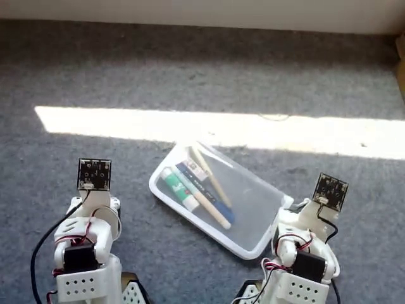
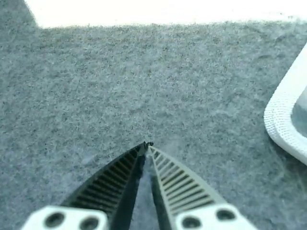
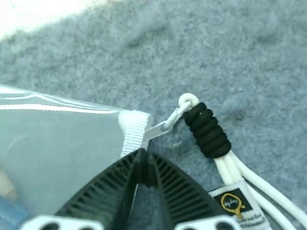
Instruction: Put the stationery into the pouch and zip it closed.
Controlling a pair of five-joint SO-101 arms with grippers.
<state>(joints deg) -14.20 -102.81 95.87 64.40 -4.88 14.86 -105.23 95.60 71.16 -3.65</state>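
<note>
A carpeted indoor room, home or office unclear: grey carpet (image 1: 190, 69), sunlit strip (image 1: 126, 123), pale wall base (image 1: 190, 11).

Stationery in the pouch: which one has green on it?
The fat white tube in the pouch; the others are thinner, cream or dark blue.

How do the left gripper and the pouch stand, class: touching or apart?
Apart. The left wrist view shows bare carpet between the left gripper and the pouch rim.

We look down on grey carpet (image 1: 190, 69) across the floor. A bright band of sunlight (image 1: 126, 123) crosses the frame's middle, and a pale wall (image 1: 190, 11) edges the top.
</note>
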